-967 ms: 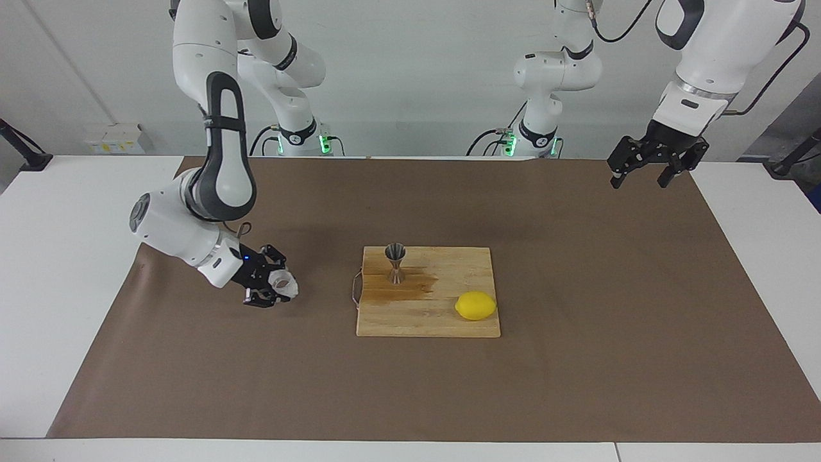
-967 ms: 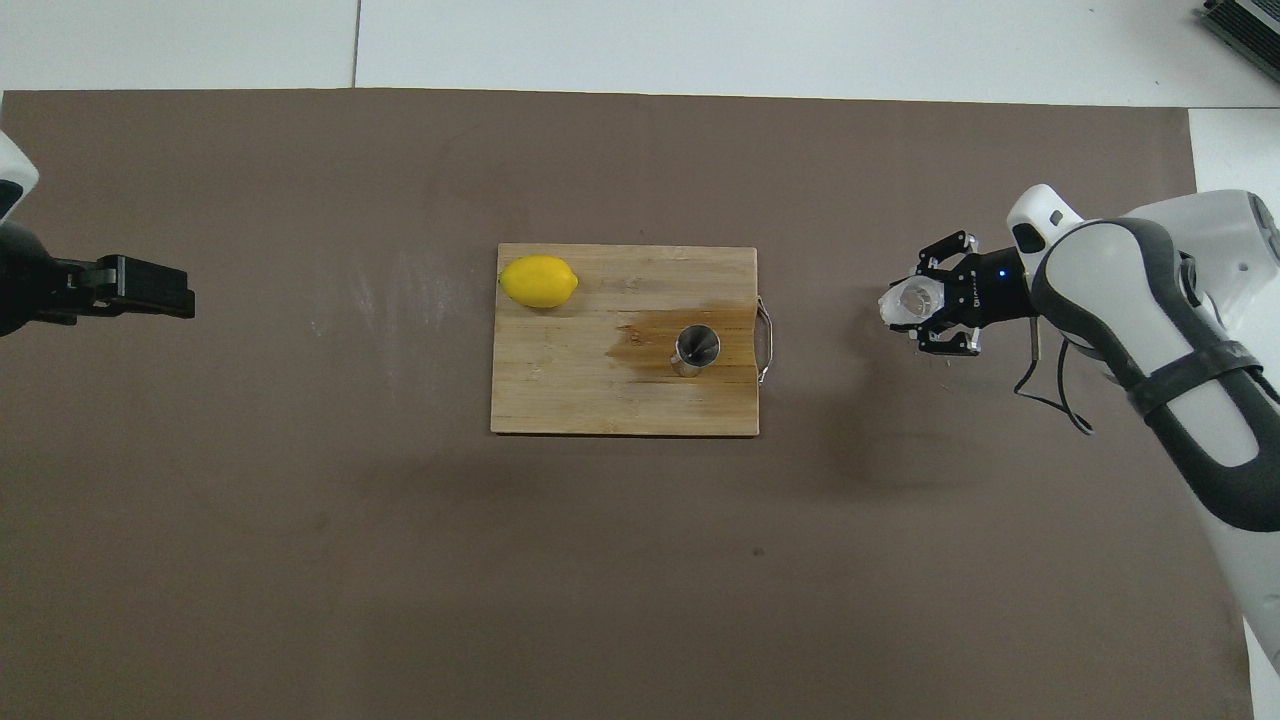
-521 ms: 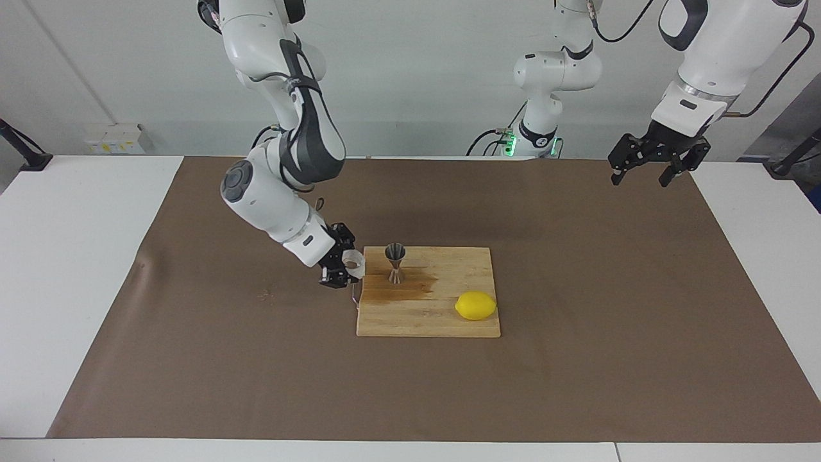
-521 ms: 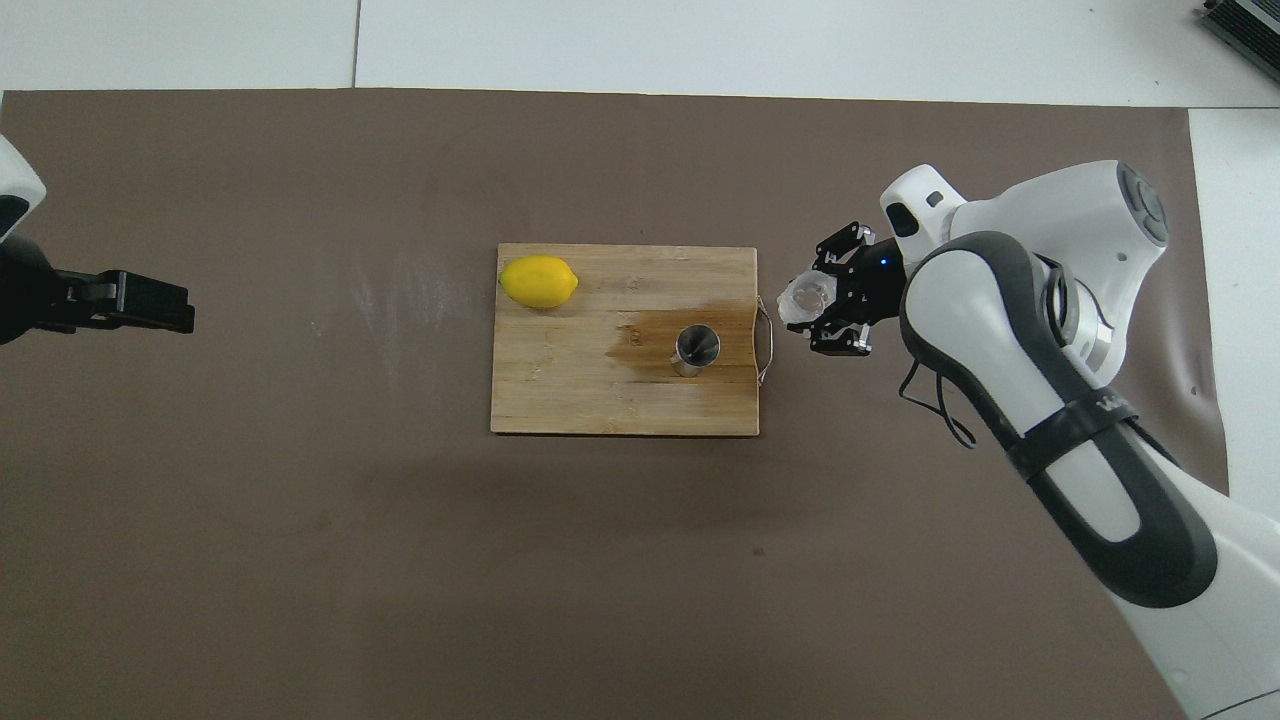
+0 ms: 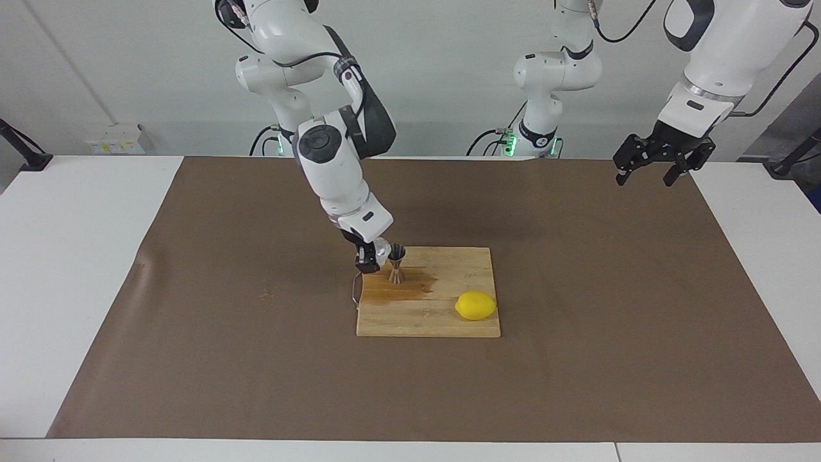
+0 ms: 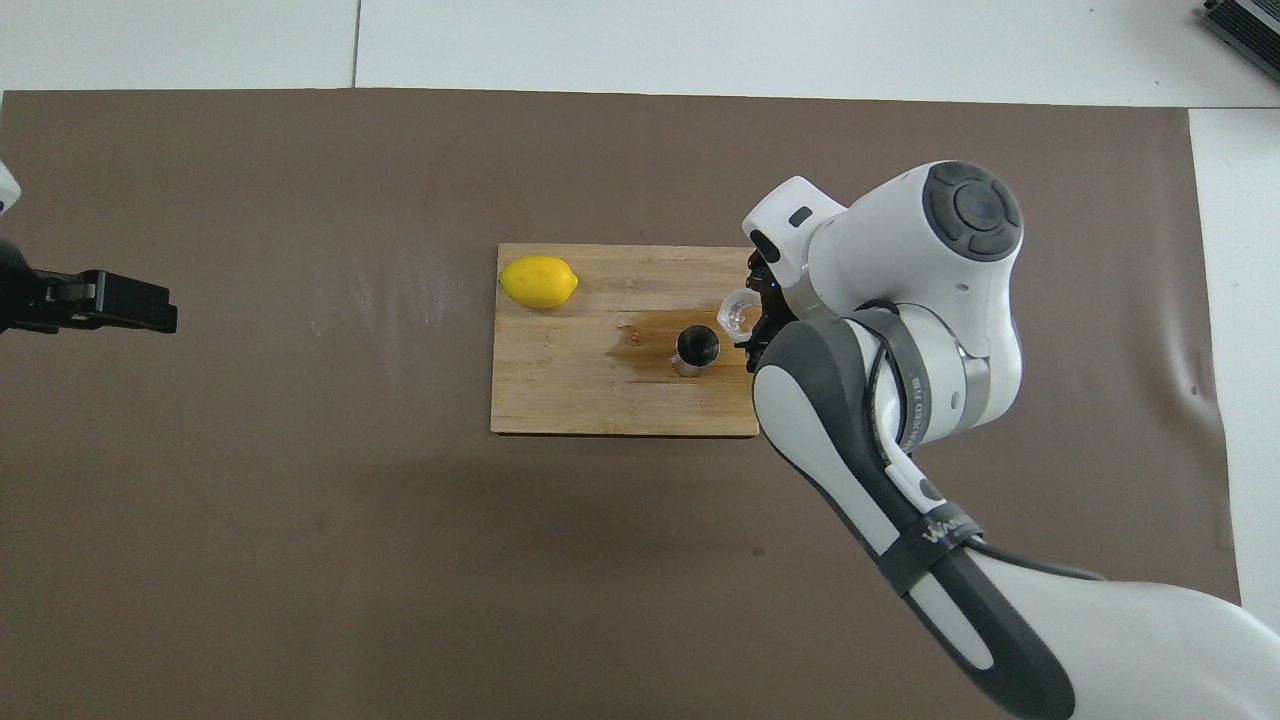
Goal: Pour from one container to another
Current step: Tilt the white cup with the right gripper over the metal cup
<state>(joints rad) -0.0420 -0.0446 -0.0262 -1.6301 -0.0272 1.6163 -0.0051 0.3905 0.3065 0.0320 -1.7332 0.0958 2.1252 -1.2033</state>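
Right gripper (image 5: 374, 255) pinching small clear faceted glass cup (image 5: 382, 246), just beside silvery hourglass metal jigger (image 5: 396, 262) on wooden cutting board (image 5: 449, 324). Left gripper (image 5: 660, 168) spread, waiting well apart from jigger. Risks: narrow mouth, spilling; knocking jigger over.

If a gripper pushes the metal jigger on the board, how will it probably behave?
The jigger probably tips easily: it stands upright on a small foot, with a narrow waist. It looks rigid and likely slippery, being bare metal. The wet-looking stain under it on the cutting board may let it slide.
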